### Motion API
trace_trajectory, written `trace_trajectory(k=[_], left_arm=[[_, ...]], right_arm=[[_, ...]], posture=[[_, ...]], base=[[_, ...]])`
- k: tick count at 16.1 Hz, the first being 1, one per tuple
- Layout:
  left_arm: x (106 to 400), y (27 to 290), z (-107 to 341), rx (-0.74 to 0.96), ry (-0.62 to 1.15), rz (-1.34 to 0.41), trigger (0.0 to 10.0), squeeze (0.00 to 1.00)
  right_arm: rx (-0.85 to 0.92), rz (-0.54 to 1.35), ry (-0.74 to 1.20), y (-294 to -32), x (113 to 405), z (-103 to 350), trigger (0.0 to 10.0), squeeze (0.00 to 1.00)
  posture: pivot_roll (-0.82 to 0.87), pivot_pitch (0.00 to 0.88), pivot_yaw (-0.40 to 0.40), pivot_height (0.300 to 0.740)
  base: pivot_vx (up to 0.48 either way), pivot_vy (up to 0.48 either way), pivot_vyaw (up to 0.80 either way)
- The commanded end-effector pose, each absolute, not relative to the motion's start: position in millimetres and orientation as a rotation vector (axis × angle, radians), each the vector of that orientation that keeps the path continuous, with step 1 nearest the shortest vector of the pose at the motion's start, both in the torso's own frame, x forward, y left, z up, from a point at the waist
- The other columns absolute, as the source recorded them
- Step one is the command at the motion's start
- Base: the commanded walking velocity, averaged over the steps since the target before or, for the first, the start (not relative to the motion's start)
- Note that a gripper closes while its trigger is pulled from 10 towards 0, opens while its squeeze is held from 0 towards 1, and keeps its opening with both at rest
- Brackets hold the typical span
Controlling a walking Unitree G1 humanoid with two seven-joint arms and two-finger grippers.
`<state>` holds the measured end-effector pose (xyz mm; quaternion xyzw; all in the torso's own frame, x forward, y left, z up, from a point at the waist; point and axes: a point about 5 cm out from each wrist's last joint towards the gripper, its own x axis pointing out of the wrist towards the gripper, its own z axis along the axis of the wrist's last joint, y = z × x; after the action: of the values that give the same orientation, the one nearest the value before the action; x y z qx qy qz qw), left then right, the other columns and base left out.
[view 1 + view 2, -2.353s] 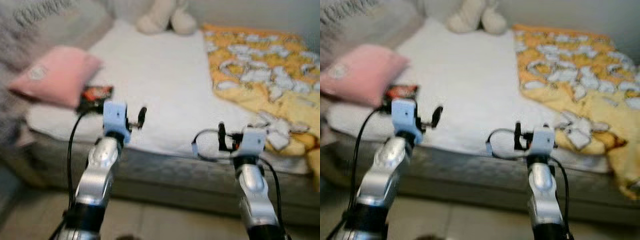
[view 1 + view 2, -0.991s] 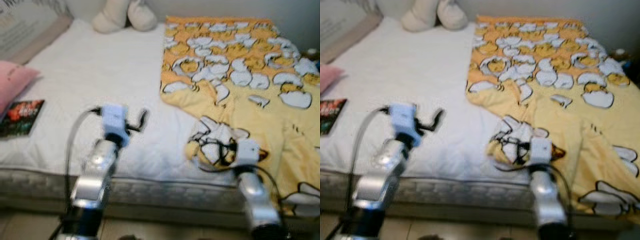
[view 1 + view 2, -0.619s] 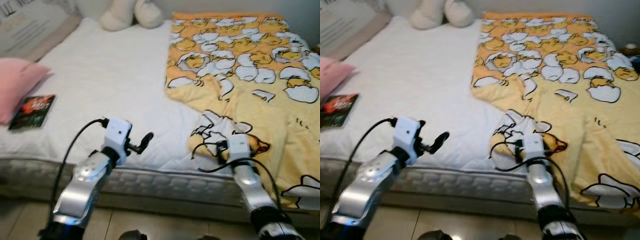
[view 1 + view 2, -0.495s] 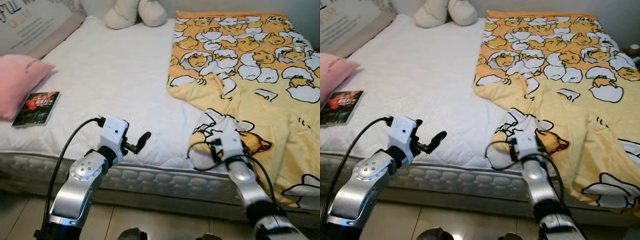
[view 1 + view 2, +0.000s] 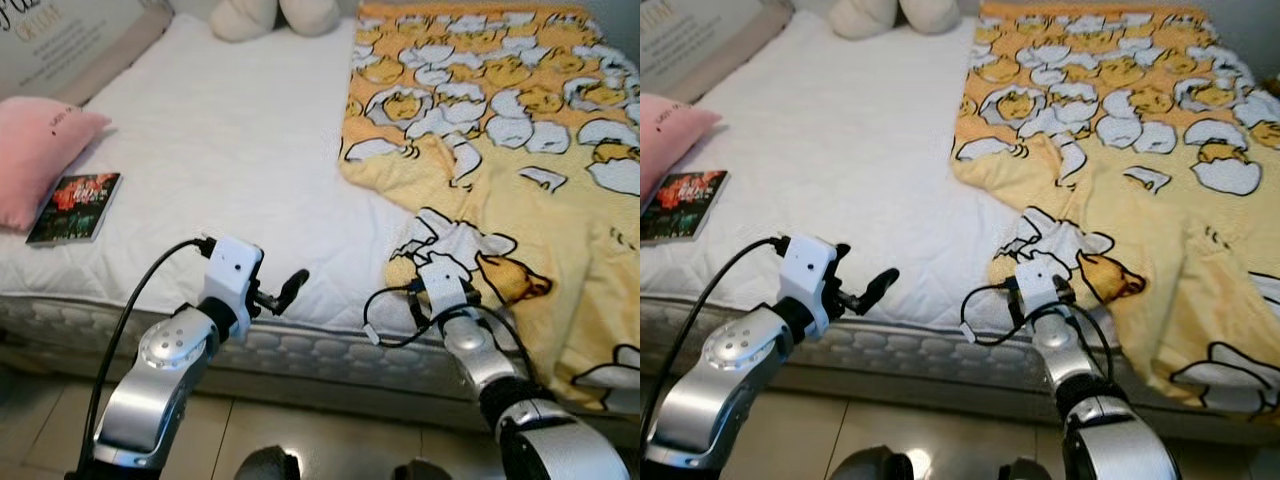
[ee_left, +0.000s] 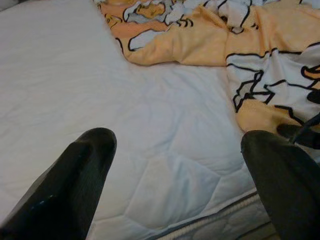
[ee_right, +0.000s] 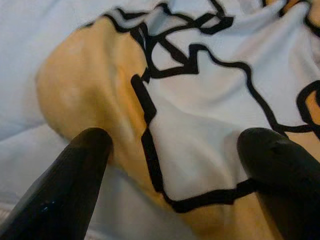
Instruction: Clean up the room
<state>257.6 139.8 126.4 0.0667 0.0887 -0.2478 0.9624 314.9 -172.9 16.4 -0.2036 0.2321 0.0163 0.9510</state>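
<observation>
A yellow blanket printed with chicks and eggshells covers the right half of the bed, rumpled, with a folded corner near the front edge. My right gripper is open at that corner. Its fingers stand wide apart with the yellow and white cloth between them. The right wrist hovers over the mattress edge. My left gripper is open and holds nothing, above the front edge of the white mattress. In the left wrist view the blanket corner lies off to one side.
A book with a red and dark cover lies at the bed's left, beside a pink pillow. A cream plush toy and a lettered board are at the head. Tiled floor runs along the bed's front.
The view has swung right and dipped down toward the bed. My right gripper has reached forward onto the blanket's folded corner. The left arm has moved and turned too.
</observation>
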Motion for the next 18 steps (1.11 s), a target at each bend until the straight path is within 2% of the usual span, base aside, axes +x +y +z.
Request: trace_trajectory(k=[1, 4, 5, 6, 7, 11, 13, 15, 18], left_arm=[[252.8, 145.5, 127.6, 0.146, 0.196, -0.497, 10.0, 0.00], [247.6, 149.7, 128.4, 0.154, 0.210, -0.486, 10.0, 0.00], [246.5, 149.2, 128.4, 0.154, 0.216, -0.485, 10.0, 0.00], [246.4, 149.1, 128.4, 0.154, 0.217, -0.484, 10.0, 0.00], [246.5, 148.1, 128.0, 0.153, 0.220, -0.485, 10.0, 0.00], [248.2, 142.0, 127.0, 0.135, 0.222, -0.495, 10.0, 0.00], [236.2, 126.7, 115.1, 0.125, 0.289, -0.647, 10.0, 0.00], [222.1, 123.2, 103.9, 0.181, 0.330, -0.776, 10.0, 0.00], [216.5, 122.9, 100.1, 0.257, 0.324, -0.853, 10.0, 0.00]], right_arm=[[-0.436, 0.029, 0.480, -174.0, 317.5, 18.2, 10.0, 0.00], [-0.442, 0.026, 0.486, -175.7, 320.4, 20.4, 10.0, 0.00], [-0.450, 0.036, 0.486, -173.7, 320.8, 20.3, 1.2, 0.00], [-0.451, 0.038, 0.486, -173.2, 320.9, 20.4, 1.2, 0.00], [-0.448, 0.047, 0.480, -170.3, 321.5, 20.8, 0.0, 0.00], [-0.420, 0.077, 0.461, -160.9, 321.0, 20.2, 0.0, 0.00], [-0.413, 0.092, 0.467, -158.4, 317.7, 16.5, 0.0, 0.00], [-0.407, 0.098, 0.471, -157.4, 316.4, 14.9, 0.0, 0.00], [-0.401, 0.124, 0.465, -152.2, 314.9, 13.5, 0.0, 0.00]], posture=[[0.17, 0.153, 0.110, 0.723], [0.18, 0.163, 0.109, 0.723], [0.17, 0.164, 0.107, 0.723], [0.17, 0.164, 0.107, 0.723], [0.17, 0.161, 0.102, 0.723], [0.14, 0.146, 0.090, 0.723], [0.13, 0.138, 0.086, 0.723], [0.13, 0.135, 0.085, 0.723], [0.12, 0.131, 0.086, 0.723]], base=[[0.000, 0.000, 0.00], [0.000, 0.000, 0.00], [0.000, 0.000, 0.00], [0.000, 0.000, 0.00], [0.000, 0.000, 0.00], [0.000, 0.000, 0.00], [0.000, 0.000, 0.00], [0.000, 0.000, 0.00], [0.000, 0.000, 0.00]])
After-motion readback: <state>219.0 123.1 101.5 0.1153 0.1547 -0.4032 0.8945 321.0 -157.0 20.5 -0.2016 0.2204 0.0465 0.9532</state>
